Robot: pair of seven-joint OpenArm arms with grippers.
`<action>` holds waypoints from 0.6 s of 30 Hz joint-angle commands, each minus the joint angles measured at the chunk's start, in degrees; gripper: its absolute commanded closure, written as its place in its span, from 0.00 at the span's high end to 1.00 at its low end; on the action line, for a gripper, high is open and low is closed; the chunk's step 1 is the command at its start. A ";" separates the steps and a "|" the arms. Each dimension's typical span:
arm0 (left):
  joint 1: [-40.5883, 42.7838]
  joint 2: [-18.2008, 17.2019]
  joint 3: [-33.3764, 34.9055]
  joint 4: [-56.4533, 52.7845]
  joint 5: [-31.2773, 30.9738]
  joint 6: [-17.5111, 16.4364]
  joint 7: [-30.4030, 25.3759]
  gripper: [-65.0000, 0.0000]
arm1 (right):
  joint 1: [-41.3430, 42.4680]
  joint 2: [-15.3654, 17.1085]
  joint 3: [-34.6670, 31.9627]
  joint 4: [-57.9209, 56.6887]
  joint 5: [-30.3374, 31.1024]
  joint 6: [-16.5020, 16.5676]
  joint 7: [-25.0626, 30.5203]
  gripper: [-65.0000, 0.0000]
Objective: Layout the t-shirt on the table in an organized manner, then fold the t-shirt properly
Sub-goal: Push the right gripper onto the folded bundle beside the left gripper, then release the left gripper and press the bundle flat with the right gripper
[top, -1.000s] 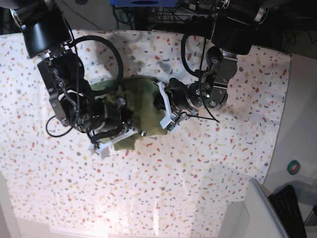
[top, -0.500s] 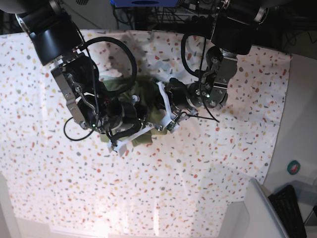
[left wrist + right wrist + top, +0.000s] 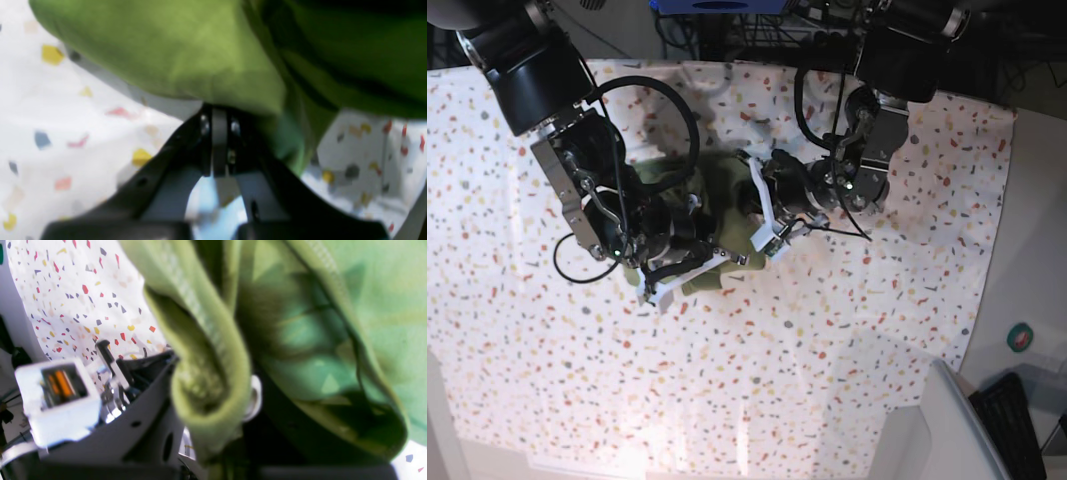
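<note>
The olive-green t-shirt (image 3: pixel 717 195) is bunched into a small heap between my two grippers, at the middle of the speckled table (image 3: pixel 847 330). My left gripper (image 3: pixel 749 208) comes in from the right of the base view. Its fingertips (image 3: pixel 218 115) are shut and empty at the edge of the t-shirt (image 3: pixel 186 50). My right gripper (image 3: pixel 697 262) reaches in from the left, and a thick rolled edge of the t-shirt (image 3: pixel 206 380) is clamped between its jaws. Most of the cloth is hidden under the two arms.
Black cables loop over the right arm (image 3: pixel 652 100) and the left arm (image 3: pixel 812 95). The table's cloth ends at its right edge (image 3: pixel 987 250). A grey bin (image 3: pixel 947 430), a keyboard (image 3: pixel 1017 420) and a small teal disc (image 3: pixel 1020 337) lie at the lower right.
My right arm has swung toward the left gripper with its cloth, so the t-shirt is bunched tighter. The left arm has shifted only slightly.
</note>
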 commanded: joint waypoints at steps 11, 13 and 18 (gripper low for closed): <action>7.68 -5.51 -13.94 16.16 1.27 -1.16 12.15 0.00 | 1.22 -0.34 0.10 0.86 0.55 0.26 0.78 0.43; 10.58 -8.24 -15.79 19.68 1.27 -1.16 13.90 0.00 | 1.22 -0.34 0.01 1.30 0.55 0.26 0.78 0.42; 16.20 -12.46 -24.23 22.67 1.27 -1.25 14.34 0.00 | 1.39 -1.13 -1.48 3.06 0.55 0.26 0.52 0.42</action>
